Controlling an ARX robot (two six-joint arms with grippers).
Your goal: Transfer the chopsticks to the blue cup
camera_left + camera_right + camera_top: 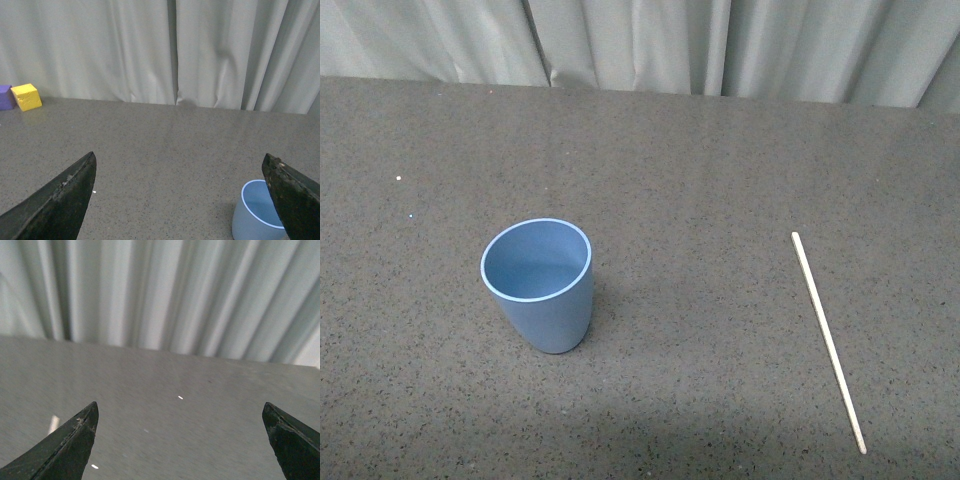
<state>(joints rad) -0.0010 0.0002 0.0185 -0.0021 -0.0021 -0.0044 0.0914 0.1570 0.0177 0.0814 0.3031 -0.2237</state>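
Note:
The blue cup [538, 285] stands upright and empty on the dark grey table, left of centre in the front view. The chopstick [829, 342], one thin pale stick, lies flat on the table at the right, running from the middle toward the near edge. Neither gripper shows in the front view. My left gripper [179, 155] is open and empty above the table, and the cup [252, 215] sits beside one of its fingers [295, 200]. My right gripper [180, 404] is open and empty over bare table. The chopstick's end shows beside the left finger in the right wrist view.
A yellow cube [26, 96] and a purple block [5, 96] sit at the table's far edge by the pale curtain [150, 45]. The curtain [640, 40] closes off the back of the table. A few white specks [398, 178] dot the surface.

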